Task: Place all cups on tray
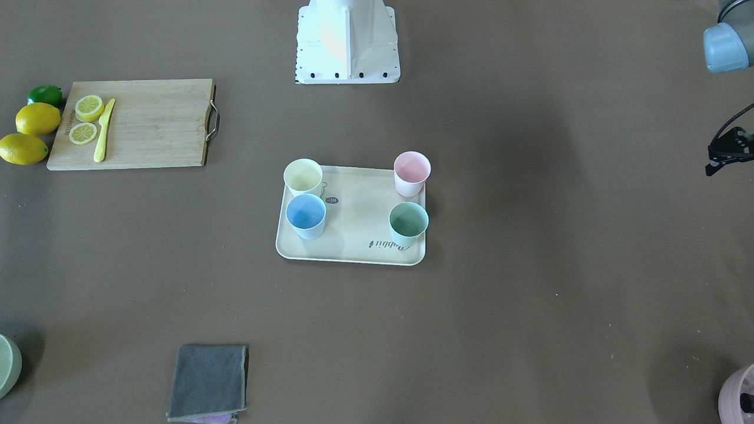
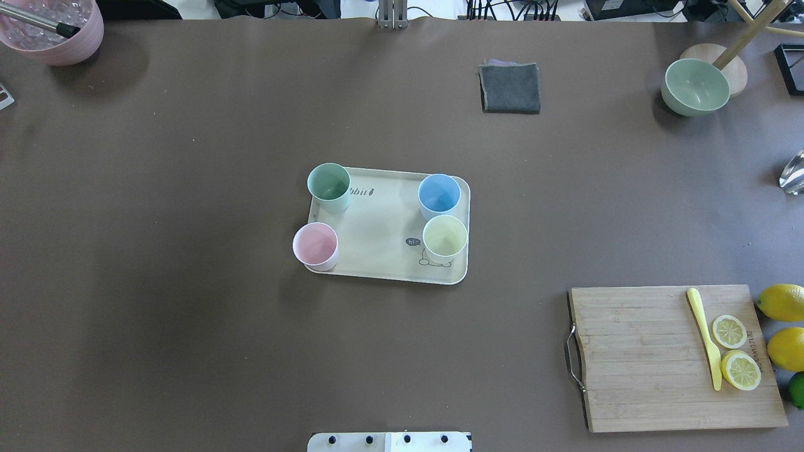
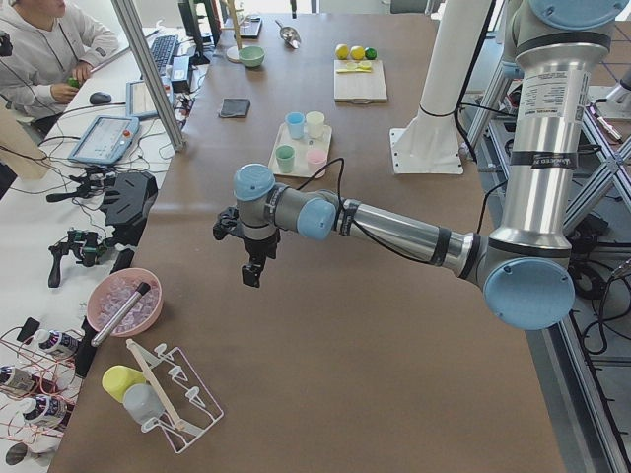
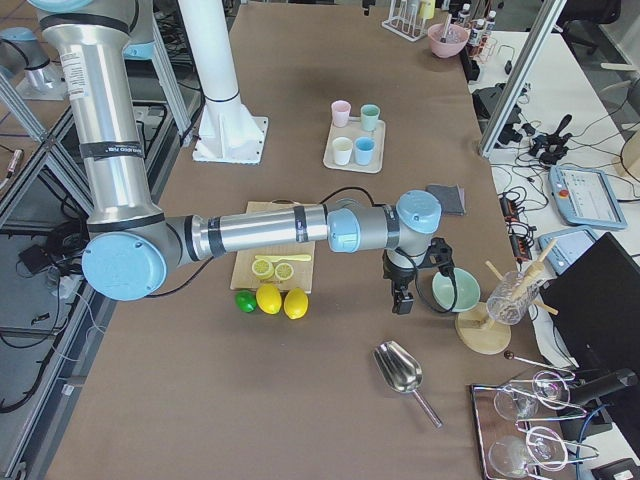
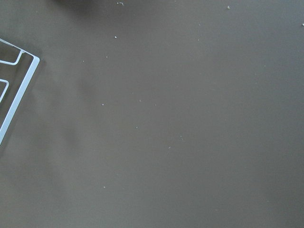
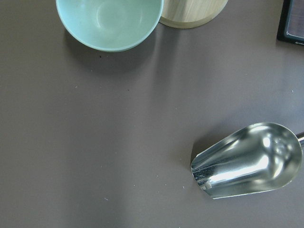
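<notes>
The cream tray (image 2: 383,251) lies at the table's middle. Four cups stand upright at its corners: mint green (image 2: 328,186), light blue (image 2: 439,195), pale yellow (image 2: 445,238) and pink (image 2: 315,245). The pink cup sits at the tray's corner, over its rim line. In the front view the tray (image 1: 353,238) holds the same cups. My left gripper (image 3: 252,279) hangs over bare table far to the tray's left; I cannot tell if it is open. My right gripper (image 4: 402,303) hangs near the green bowl, far from the tray; I cannot tell its state.
A bamboo cutting board (image 2: 641,358) carries lemon slices and a yellow knife, with lemons beside it. A grey cloth (image 2: 510,88), a pale-green bowl (image 2: 695,86), a mauve pot (image 2: 53,34) and a metal scoop (image 6: 247,161) lie around the table's edges.
</notes>
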Robot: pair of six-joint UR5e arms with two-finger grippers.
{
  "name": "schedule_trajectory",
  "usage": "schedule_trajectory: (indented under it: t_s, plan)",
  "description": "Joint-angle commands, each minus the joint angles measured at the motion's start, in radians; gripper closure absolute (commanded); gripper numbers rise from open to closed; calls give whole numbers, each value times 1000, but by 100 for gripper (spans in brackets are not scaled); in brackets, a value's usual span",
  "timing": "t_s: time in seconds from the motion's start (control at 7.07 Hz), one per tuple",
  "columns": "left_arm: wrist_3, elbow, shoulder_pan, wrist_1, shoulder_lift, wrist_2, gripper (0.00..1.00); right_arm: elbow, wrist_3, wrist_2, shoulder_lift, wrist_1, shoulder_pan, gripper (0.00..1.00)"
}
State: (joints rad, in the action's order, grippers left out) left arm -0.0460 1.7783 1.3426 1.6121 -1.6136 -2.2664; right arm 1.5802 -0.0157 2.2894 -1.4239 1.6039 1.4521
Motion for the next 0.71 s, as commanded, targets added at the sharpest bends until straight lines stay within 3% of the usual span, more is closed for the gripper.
schedule_trajectory:
  t_s: [0.0, 0.57]
  plan:
    - [0, 4, 24, -3, 20, -25, 2, -5, -27, 7, -4, -1, 1, 0]
    - [3, 15, 61, -3, 24, -19, 2, 1, -30, 24, -12, -1, 1, 0]
